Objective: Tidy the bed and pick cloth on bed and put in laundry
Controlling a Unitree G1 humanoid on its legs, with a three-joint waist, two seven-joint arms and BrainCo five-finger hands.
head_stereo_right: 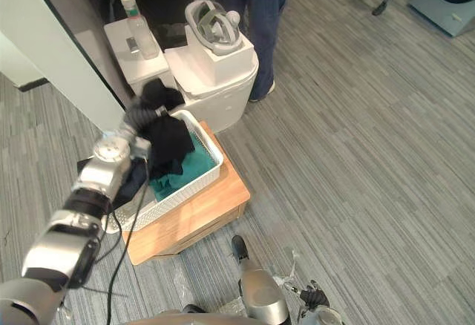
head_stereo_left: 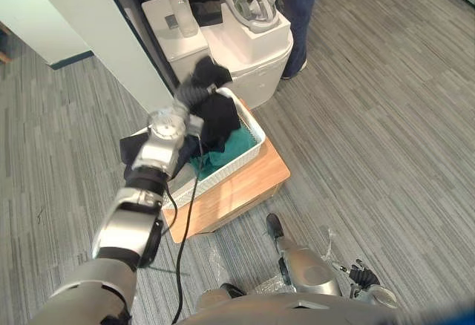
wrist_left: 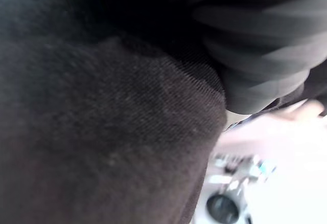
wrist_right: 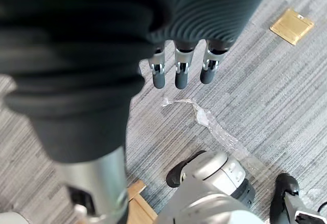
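Observation:
A black cloth (head_stereo_left: 220, 119) hangs from my left hand (head_stereo_left: 194, 86) down into a white laundry basket (head_stereo_left: 256, 128), my arm stretched over the basket's near side. The hand's fingers are buried in the cloth; its wrist view shows the dark fabric (wrist_left: 102, 121) pressed close. A teal cloth (head_stereo_left: 231, 154) lies in the basket beneath it. More dark cloth (head_stereo_left: 132, 152) drapes over the basket's left end. My right hand (wrist_right: 176, 73) hangs low by my side over the floor, fingers straight and holding nothing.
The basket stands on a low wooden stand (head_stereo_left: 245, 184). Behind it is a white cabinet (head_stereo_left: 256, 50) with a grey headset (head_stereo_left: 251, 2) and a bottle (head_stereo_left: 178, 2) on top. A person's legs (head_stereo_right: 256, 13) stand beside it. A white partition (head_stereo_left: 96, 28) rises on the left.

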